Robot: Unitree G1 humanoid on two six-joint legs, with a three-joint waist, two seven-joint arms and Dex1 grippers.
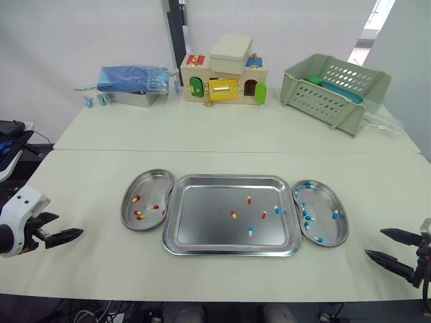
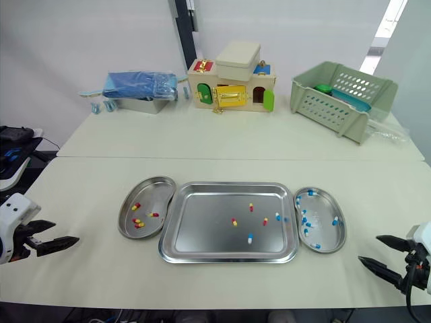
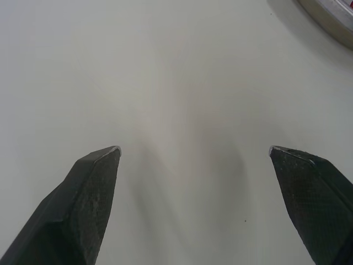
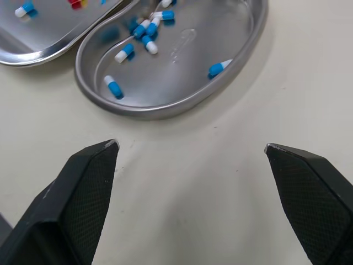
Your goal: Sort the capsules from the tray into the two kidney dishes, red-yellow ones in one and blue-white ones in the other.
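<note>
Gaping wide, the left hand (image 1: 67,226) sits low over bare worktop (image 1: 94,269), nothing between its two black fingers (image 3: 88,193). The right hand (image 1: 374,242) is spread the same way, its fingertips well apart and empty.

Just ahead of the right hand lies the right kidney dish (image 4: 165,107), holding several blue-white capsules (image 4: 113,87). Ahead of the left hand and toward the middle, near but not touching it, lies the left kidney dish (image 1: 126,202) with a few red-yellow capsules (image 1: 139,215) inside.

Between the two hands and a little beyond them sits the tray (image 1: 202,229), a dish just beside each of its ends. About five loose capsules (image 1: 250,231) lie in it — some red-yellow, some blue-white — all in the half nearer the right hand.

Far past both hands, at the back of the worktop, stand a blue bag (image 1: 131,79) on the left hand's side, a wooden toy house (image 1: 222,84) in the middle, and a green basket (image 1: 333,91) on the right hand's side.
</note>
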